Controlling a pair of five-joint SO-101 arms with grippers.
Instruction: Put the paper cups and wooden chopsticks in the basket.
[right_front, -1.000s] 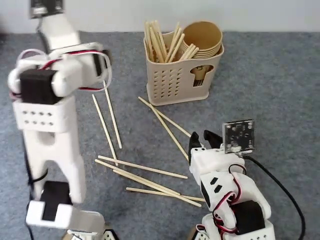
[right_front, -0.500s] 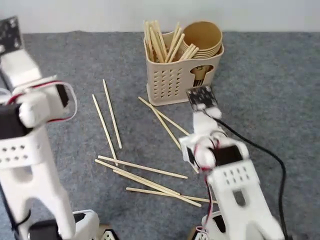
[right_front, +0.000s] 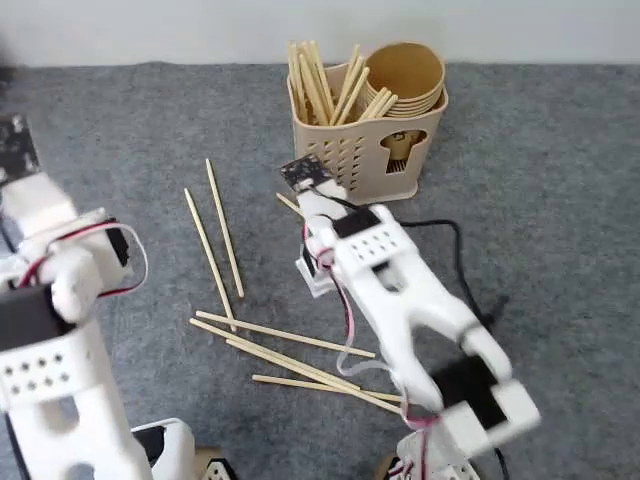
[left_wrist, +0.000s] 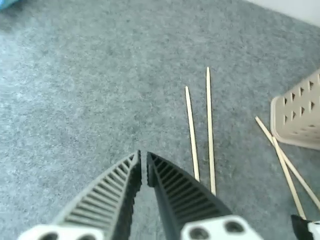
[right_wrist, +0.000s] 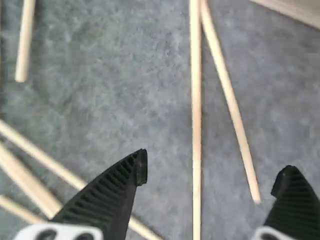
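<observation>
Nearest the arm bases, a loose fan of thin pale wooden chopsticks (right_front: 290, 358) lies flat on the grey felt-covered bench (right_front: 540, 200), several crossing or touching.

Just beyond them the right tool (right_wrist: 215, 170) hangs low with its jaws spread wide and nothing pinched. Two more sticks (right_wrist: 195, 125) lie in the gap beneath it, close together at one end and splaying apart.

Off to the side the left tool (left_wrist: 143, 160) is raised, its jaws pressed almost together on nothing, looking toward a roughly parallel pair of sticks (left_wrist: 200, 130).

Farthest off stands the beige perforated plastic basket (right_front: 350, 165), already holding the stacked tan paper cups (right_front: 405, 75) and a bundle of sticks.

I judge the sticks to be light, stiff and smooth, likely to roll or skid on the felt. A pinch near mid-length would keep one level. With two sticks so close, the jaws may catch both or flick one away.
</observation>
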